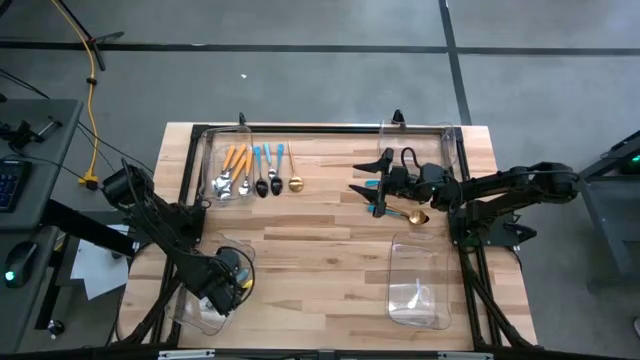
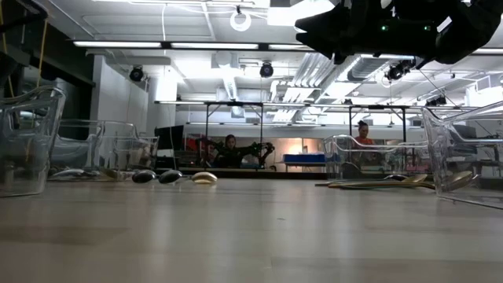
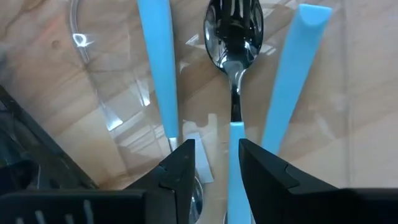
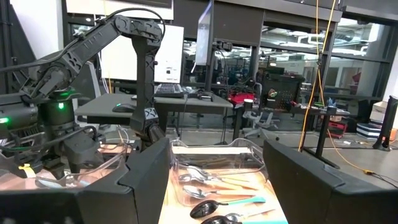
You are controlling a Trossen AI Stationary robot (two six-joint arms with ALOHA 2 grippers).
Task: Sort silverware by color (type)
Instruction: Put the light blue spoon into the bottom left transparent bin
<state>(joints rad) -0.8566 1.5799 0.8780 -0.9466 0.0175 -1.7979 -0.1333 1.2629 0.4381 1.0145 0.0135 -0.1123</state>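
1. Left wrist view: near-left bin, clear plastic, holds three light-blue-handled pieces. The middle one is a silver spoon. The left one also shows its silver neck and part of a spoon bowl, the right one its handle only.
2. Left gripper is down inside that bin with its fingers apart. The middle spoon's handle runs between them, close against one finger and clear of the other, so it is not clamped.
3. High view: four clear bins on the table. Far-left bin is the landmark. The near-left bin sits toward the near edge from it, and the near-right bin and far-right bin lie well across from it.
4. Far-left bin holds orange-handled spoons, three as best I can count.
5. Just outside the far-left bin's inner wall lies a row of blue-handled pieces, about three, then one gold spoon.
6. Near-right bin looks empty.
7. Right gripper hangs well across the table from the far-left bin, fingers spread wide and holding nothing.
8. A second gold spoon lies on the wood just beside the right gripper, under its wrist.
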